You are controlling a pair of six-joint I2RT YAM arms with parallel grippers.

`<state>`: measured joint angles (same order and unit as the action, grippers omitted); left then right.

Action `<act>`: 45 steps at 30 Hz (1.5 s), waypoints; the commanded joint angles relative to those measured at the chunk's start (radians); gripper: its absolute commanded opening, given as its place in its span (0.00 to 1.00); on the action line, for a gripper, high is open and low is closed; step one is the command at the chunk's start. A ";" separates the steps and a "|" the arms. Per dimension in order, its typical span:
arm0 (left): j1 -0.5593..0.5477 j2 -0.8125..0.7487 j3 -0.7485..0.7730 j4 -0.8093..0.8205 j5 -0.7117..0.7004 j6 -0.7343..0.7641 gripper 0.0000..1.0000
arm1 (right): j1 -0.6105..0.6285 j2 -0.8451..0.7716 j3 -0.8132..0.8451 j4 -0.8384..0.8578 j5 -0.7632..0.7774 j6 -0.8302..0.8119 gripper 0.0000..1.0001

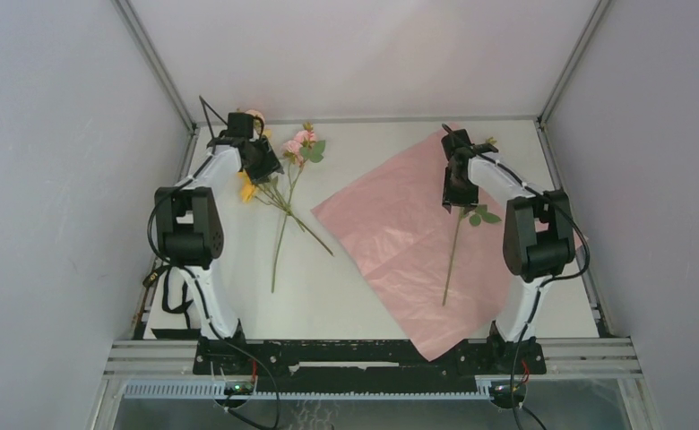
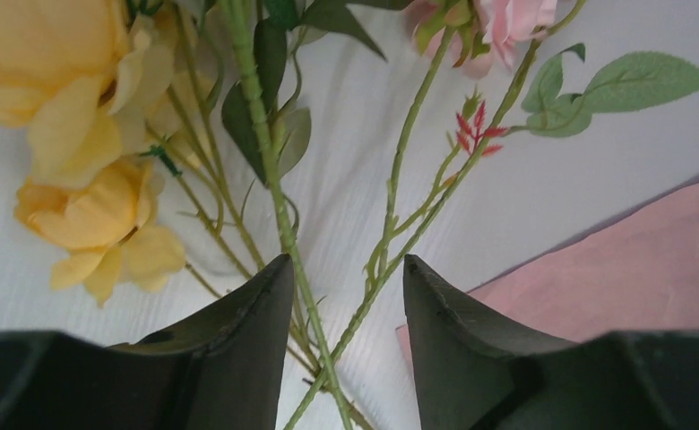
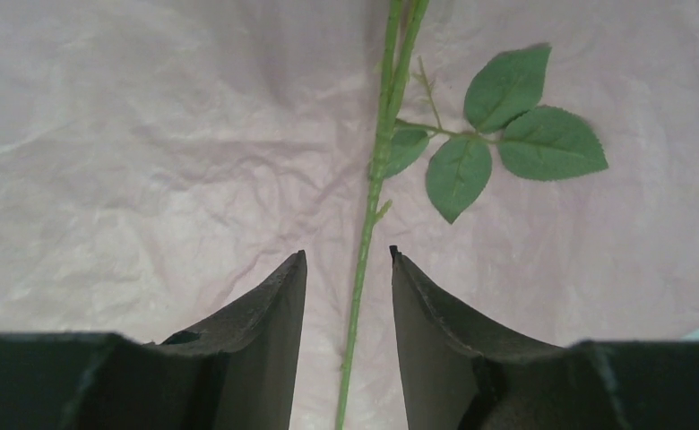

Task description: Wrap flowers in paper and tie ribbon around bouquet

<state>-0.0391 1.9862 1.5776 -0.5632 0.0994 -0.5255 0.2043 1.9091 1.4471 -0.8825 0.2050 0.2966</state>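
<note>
Loose flowers (image 1: pixel 285 199) lie at the table's left: pink blooms (image 1: pixel 303 140), yellow blooms (image 2: pixel 86 81) and crossing green stems (image 2: pixel 279 206). My left gripper (image 1: pixel 265 170) hangs over them, open, and its jaws (image 2: pixel 344 269) straddle the stems, one of which brushes the left finger. The crinkled pinkish paper (image 1: pixel 391 224) lies flat right of centre. A single leafy stem (image 3: pixel 373 179) rests on it. My right gripper (image 1: pixel 460 202) is open above that stem (image 1: pixel 453 251), which runs untouched between its jaws (image 3: pixel 347 255). The ribbon and a bouquet are out of view.
Black cables (image 1: pixel 168 296) hang off the left arm's base near the table's left edge. The paper's (image 2: pixel 642 260) near corner overhangs the front rail (image 1: pixel 328 354). White enclosure walls stand close on three sides.
</note>
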 commanded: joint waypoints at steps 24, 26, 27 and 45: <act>-0.044 0.079 0.020 -0.080 -0.151 -0.050 0.47 | 0.091 -0.303 -0.126 0.004 0.109 0.007 0.48; -0.045 0.052 0.002 -0.072 -0.134 -0.037 0.47 | 0.093 -0.304 -0.126 0.002 0.109 0.002 0.48; -0.046 0.035 -0.007 -0.069 -0.115 -0.022 0.47 | 0.093 -0.303 -0.126 0.001 0.112 0.002 0.48; -0.147 -0.084 -0.150 -0.004 0.004 0.338 0.60 | 0.134 -0.304 -0.178 0.008 0.119 0.008 0.47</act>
<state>-0.1383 1.8591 1.3636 -0.5468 0.0582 -0.3206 0.3161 1.6302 1.2766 -0.8864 0.3088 0.3008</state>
